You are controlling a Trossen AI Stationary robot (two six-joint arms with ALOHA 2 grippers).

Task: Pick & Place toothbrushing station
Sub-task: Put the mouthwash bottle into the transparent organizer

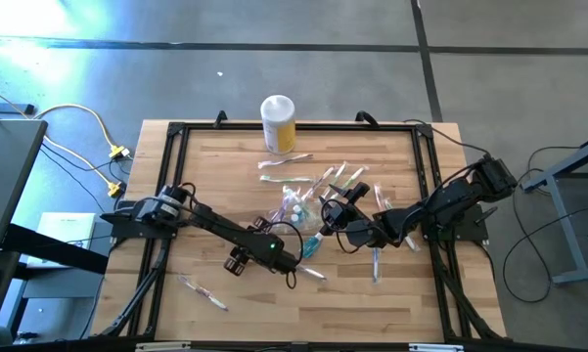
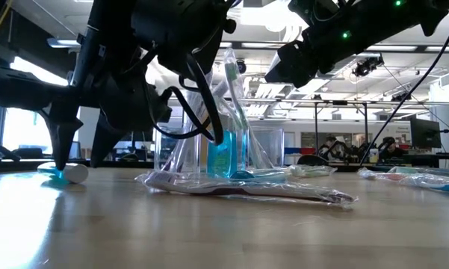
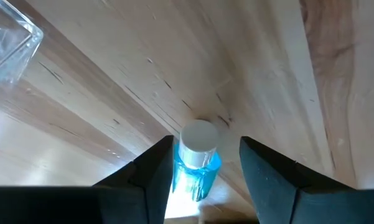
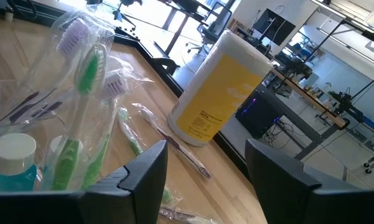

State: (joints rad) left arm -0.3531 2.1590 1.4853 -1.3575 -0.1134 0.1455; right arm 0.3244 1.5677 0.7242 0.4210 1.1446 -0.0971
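The left claw [image 3: 202, 180], its fingers apart around a small blue bottle [image 3: 196, 163], is just beside the clear container [image 1: 298, 207]; the right claw [image 4: 205, 174] stands apart over that container.

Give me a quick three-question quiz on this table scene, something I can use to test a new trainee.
1. True or false: the yellow jar lies on its side.
2. What sits between the fingers of the left gripper? A: a green toothbrush. B: a small blue bottle with a white cap. C: nothing.
3. Fill in the blank: the right gripper, facing the yellow jar, is ___ and holds nothing.

Key: 1 false, it stands upright on the table. 2 B, the bottle lies on the wood, with a gap to one finger. 3 open.
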